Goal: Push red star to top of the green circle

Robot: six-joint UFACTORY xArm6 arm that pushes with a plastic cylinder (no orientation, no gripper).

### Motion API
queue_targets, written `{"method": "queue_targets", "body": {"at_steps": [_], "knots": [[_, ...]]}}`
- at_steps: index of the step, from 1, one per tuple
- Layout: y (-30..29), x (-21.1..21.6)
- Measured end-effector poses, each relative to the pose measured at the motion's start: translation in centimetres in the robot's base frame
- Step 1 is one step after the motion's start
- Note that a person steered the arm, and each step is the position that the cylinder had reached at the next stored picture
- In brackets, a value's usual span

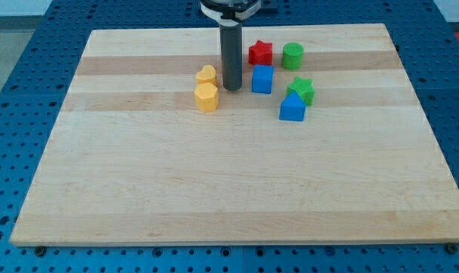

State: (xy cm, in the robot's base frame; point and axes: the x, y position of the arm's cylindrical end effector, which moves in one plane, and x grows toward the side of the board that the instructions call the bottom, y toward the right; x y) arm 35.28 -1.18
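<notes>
The red star (261,53) lies near the view's top, just left of the green circle (293,56), with a small gap between them. My tip (232,88) rests on the board below and to the left of the red star, between the yellow heart (206,74) and the blue cube (262,79). The tip touches no block that I can see.
A yellow hexagon (206,97) sits below the yellow heart. A green star (302,90) and a blue block (292,108) lie to the right of the blue cube. The wooden board (214,182) lies on a blue perforated table.
</notes>
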Motion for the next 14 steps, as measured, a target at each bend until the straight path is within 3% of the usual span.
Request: {"method": "queue_targets", "body": {"at_steps": [3,5,8,11,14], "knots": [[7.9,0.0],[5.5,-1.3],[5.3,-6.5],[0.5,-5.9],[2.3,-10.2]]}}
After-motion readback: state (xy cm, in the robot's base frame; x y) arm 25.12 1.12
